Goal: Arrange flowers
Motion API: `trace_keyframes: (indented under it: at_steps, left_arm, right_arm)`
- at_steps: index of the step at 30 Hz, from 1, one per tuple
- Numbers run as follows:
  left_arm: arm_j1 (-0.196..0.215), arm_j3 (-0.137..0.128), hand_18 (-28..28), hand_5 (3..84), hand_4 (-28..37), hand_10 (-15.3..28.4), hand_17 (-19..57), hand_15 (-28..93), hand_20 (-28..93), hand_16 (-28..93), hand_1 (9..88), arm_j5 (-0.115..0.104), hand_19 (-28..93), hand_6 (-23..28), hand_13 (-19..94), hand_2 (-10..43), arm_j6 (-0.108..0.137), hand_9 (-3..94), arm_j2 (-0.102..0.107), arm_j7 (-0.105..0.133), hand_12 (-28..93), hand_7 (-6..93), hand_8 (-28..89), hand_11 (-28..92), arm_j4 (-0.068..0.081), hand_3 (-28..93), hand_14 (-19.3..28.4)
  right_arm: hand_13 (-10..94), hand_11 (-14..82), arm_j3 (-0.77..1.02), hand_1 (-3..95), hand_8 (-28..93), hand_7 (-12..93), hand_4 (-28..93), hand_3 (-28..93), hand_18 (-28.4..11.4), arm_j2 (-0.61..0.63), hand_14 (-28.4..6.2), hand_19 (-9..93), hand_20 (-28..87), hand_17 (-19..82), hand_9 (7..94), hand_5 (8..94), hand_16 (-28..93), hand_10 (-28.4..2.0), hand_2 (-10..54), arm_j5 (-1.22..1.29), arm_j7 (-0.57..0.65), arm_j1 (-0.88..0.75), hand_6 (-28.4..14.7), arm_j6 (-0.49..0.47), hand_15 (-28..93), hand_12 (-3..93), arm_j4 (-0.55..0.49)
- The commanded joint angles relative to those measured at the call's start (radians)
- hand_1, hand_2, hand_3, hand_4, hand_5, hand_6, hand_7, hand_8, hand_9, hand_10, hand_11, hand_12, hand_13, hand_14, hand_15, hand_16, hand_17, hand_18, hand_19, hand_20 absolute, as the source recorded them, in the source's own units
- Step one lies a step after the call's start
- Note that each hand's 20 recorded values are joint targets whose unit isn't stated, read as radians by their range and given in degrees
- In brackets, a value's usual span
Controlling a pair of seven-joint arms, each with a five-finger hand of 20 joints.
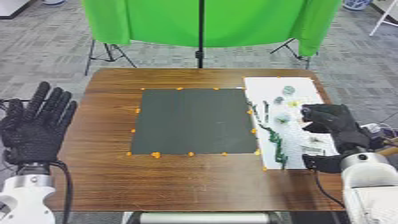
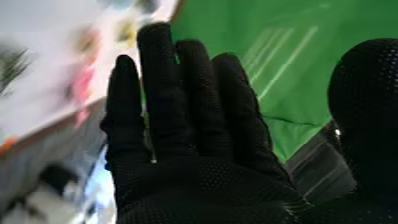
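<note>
Looks barely begun, if at all. Find flowers (image 1: 282,118) and green stems (image 1: 274,137) loose on the white sheet (image 1: 260,85), beside the dark mat (image 1: 191,122). Probably leaves all arranging to do. See right hand (image 1: 330,122) over the sheet's edge, fingers straight, holding nothing; see left hand (image 1: 37,127) likewise open, beside the worktop (image 1: 98,190).

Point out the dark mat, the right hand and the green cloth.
Dark mat (image 1: 194,121): head view, middle of its surface.
Right hand (image 2: 209,185): right wrist view, on the palm.
Green cloth (image 1: 151,22): head view, part left of the pole.
</note>
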Motion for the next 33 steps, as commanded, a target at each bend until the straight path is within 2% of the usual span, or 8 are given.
trace_keyframes:
  at_steps: [1,7,10,16,20,25,32,33]
  left_arm:
    - [0.021,0.005,9.5,43.3,-28.3,12.4,-1.8,9,11,-2,22.6,-0.032,24,6.6,29,16.8,0.044,36.6,-0.014,-0.017,8,6.5,-8,12,-0.006,72,10.2]
    - [0.027,0.007,10.8,43.9,-28.3,13.0,-2.9,12,12,-1,22.5,-0.040,27,6.9,29,16.8,0.047,36.9,-0.015,-0.008,9,7.2,-8,13,-0.008,73,11.8]
    - [0.037,0.012,11.0,44.0,-28.3,12.8,-2.9,13,12,-1,22.8,-0.075,26,6.8,29,16.8,0.015,37.4,-0.013,0.017,9,7.4,-8,13,-0.005,73,12.1]
    - [0.052,0.009,11.4,44.1,-28.3,12.5,-2.8,13,12,-1,22.8,-0.078,26,6.4,30,16.1,0.031,37.9,-0.018,0.007,9,7.6,-8,13,-0.009,74,12.1]
    - [0.051,0.015,11.5,44.2,-28.3,12.5,-2.9,13,12,-1,22.8,-0.082,26,6.4,30,15.9,0.032,37.9,-0.016,0.004,9,7.7,-8,13,-0.008,74,12.1]
    - [0.056,0.016,11.5,44.3,-28.3,12.5,-2.9,14,12,-1,22.9,-0.088,26,6.4,30,15.8,0.035,38.1,-0.018,-0.001,9,7.9,-8,13,-0.009,74,12.1]
    - [0.051,0.015,11.6,44.4,-28.3,12.6,-2.9,14,13,-1,22.9,-0.086,26,6.6,30,15.8,0.031,38.2,-0.018,-0.012,9,7.9,-8,13,-0.007,74,12.2]
    - [0.054,0.014,11.6,44.4,-28.3,12.7,-2.9,14,13,-1,22.9,-0.085,27,6.7,30,15.8,0.028,38.2,-0.019,-0.012,9,7.9,-8,13,-0.007,74,12.2]
  right_arm:
    - [54,28.1,-0.135,30.5,-11,12,-28,66,-20.7,0.037,-13.3,69,30,19,59.7,55.5,22,-16.0,-9.5,-0.289,0.099,0.022,-5.6,-0.107,52,21.3,0.029]
    - [50,36.0,-0.226,41.0,-12,14,-28,57,-20.6,0.039,-13.8,70,30,19,56.0,56.4,23,-16.0,-9.5,-0.514,0.092,0.031,-5.3,-0.141,59,24.5,0.081]
    - [49,37.9,-0.255,36.1,-12,14,-28,69,-21.0,0.045,-14.3,75,32,21,54.8,56.6,22,-16.9,-9.5,-0.579,0.121,0.031,-5.4,-0.124,61,23.9,0.089]
    - [49,39.0,-0.304,34.5,-11,13,-28,70,-22.2,0.068,-16.1,80,36,22,55.4,57.4,23,-18.3,-9.5,-0.662,0.152,0.059,-6.3,-0.204,66,24.0,0.129]
    - [47,42.1,-0.335,35.1,-11,13,-28,60,-23.3,0.085,-17.6,81,39,22,53.8,58.9,25,-19.5,-9.5,-0.716,0.132,0.059,-6.8,-0.202,68,26.8,0.165]
    - [48,49.0,-0.386,45.5,-12,20,-28,42,-23.6,0.099,-18.2,82,42,23,53.4,63.4,26,-19.8,-9.5,-0.773,0.127,0.077,-6.0,-0.146,72,29.4,0.223]
    - [53,53.2,-0.449,44.7,-15,38,-28,71,-23.8,0.130,-16.2,84,43,27,57.9,65.6,28,-17.7,-9.5,-0.855,0.117,0.083,-3.0,-0.125,73,29.5,0.290]
    - [55,53.7,-0.458,48.3,-1,41,-28,69,-23.8,0.135,-15.9,84,42,28,59.3,65.6,28,-17.2,-9.5,-0.863,0.118,0.084,-2.9,-0.108,73,29.8,0.300]
